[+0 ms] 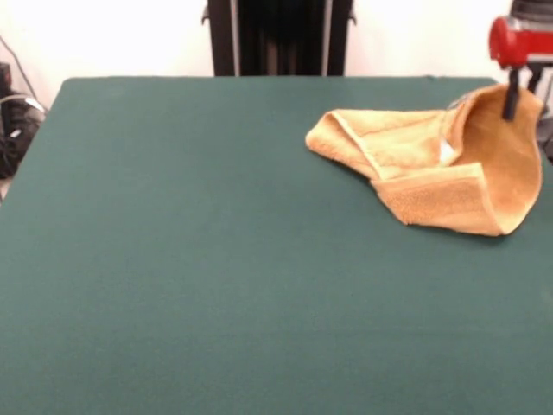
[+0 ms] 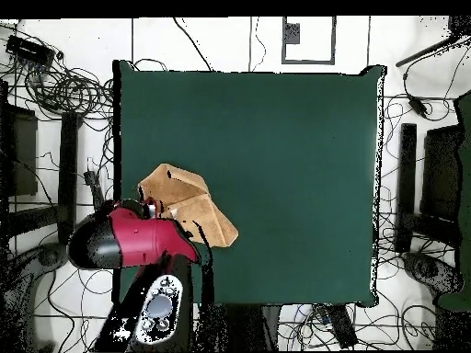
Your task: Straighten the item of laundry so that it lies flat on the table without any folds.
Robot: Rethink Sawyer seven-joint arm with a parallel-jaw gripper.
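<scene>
The orange-tan towel (image 1: 432, 169) lies crumpled and folded over itself at the right side of the green table (image 1: 216, 259). Its right end is lifted off the cloth in a curved loop. My gripper (image 1: 511, 102) is at the top of that loop, shut on the raised towel edge. A small white label (image 1: 447, 154) shows near the towel's middle. In the overhead view the towel (image 2: 189, 207) sits near the table's (image 2: 294, 165) left edge, partly under my red arm (image 2: 129, 241), which hides the gripper.
The robot's black pedestal (image 1: 278, 36) stands behind the table's far edge. The towel's lifted end is close to the table's side edge (image 2: 118, 184). Cables and dark equipment (image 1: 13, 121) lie on the floor around the table.
</scene>
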